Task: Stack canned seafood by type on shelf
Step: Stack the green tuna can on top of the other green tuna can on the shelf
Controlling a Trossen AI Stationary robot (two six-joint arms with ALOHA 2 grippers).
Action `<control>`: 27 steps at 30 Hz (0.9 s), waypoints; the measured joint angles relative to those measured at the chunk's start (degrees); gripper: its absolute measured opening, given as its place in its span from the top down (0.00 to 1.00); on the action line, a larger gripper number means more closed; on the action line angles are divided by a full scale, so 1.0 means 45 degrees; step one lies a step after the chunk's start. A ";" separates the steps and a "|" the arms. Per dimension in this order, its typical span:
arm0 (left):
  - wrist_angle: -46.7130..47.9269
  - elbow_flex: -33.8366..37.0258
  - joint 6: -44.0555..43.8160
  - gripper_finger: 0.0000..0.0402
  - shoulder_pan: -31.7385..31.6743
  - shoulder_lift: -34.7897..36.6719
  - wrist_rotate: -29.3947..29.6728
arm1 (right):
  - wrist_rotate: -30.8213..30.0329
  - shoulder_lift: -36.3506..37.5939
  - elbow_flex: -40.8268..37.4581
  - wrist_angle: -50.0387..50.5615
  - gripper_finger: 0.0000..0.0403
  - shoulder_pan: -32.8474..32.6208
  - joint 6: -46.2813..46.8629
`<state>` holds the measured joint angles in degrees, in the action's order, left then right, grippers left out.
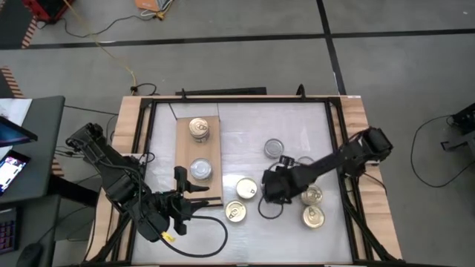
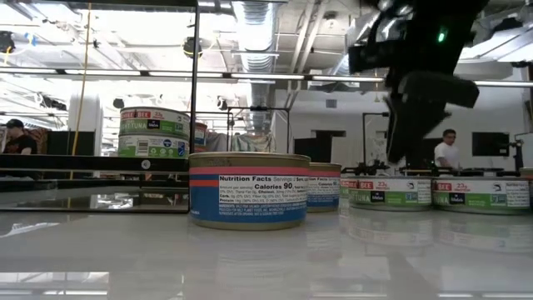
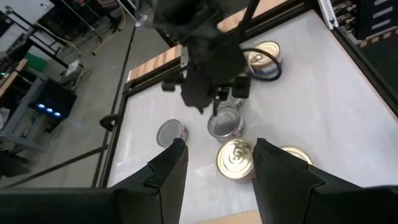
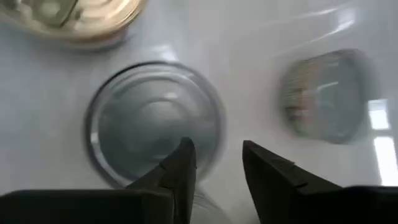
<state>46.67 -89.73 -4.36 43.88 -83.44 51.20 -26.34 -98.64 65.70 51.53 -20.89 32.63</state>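
The shelf [image 1: 183,152] is a tan board at the table's left, with a gold-topped stack of two tins and one silver-topped tin [image 1: 200,170] lying flat on it. Several more tins sit on the white table: gold ones [image 1: 246,188] [image 1: 237,213] [image 1: 313,216] and silver ones [image 1: 274,148]. My right gripper [image 1: 269,190] [image 4: 217,165] is open, pointing down over a silver-topped tin [image 4: 152,121] [image 3: 225,124], one finger above the lid and one past its rim. My left gripper [image 1: 189,199] [image 3: 217,165] is open by the shelf's near end. My right gripper comes from above with its fingers [image 4: 180,165] astride the rim [image 4: 211,134] of the silver-topped tin, which sits flat on the table. Whether the fingers touch the tin, I cannot tell.
Wooden rails and a black frame [image 1: 338,133] edge the table. In the low view a blue-labelled tin [image 2: 248,190] stands nearest, with a row of tins [image 2: 391,192] behind it and the right arm [image 2: 420,83] above them. Bare white table lies at the far right [image 1: 304,122].
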 joint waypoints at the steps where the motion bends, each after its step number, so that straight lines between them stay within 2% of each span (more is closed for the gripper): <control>1: 0.0007 0.0003 0.0000 0.57 0.0003 0.0000 0.0000 | 0.0356 0.0108 -0.0336 -0.0489 0.61 0.0303 -0.0262; 8: 0.0012 0.0004 0.0020 0.57 0.0004 0.0000 -0.0005 | 0.0956 0.1135 -0.2029 -0.1768 0.69 0.1485 -0.0552; 13: 0.0012 0.0002 0.0097 0.57 0.0001 0.0000 0.0027 | 0.1987 0.1822 -0.3064 -0.2881 0.72 0.1771 -0.0611; 22: 0.0039 0.0004 0.0102 0.57 0.0004 0.0000 0.0073 | 0.1921 0.3102 -0.3222 -0.3008 0.73 0.1735 -0.0003; 27: 0.0041 0.0000 0.0102 0.57 -0.0001 0.0000 0.0078 | 0.2015 0.2959 -0.3222 -0.3090 0.73 0.1644 0.0300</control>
<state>46.85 -89.73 -3.90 43.88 -83.44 51.55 -17.27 -85.33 51.20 37.63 -13.50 33.98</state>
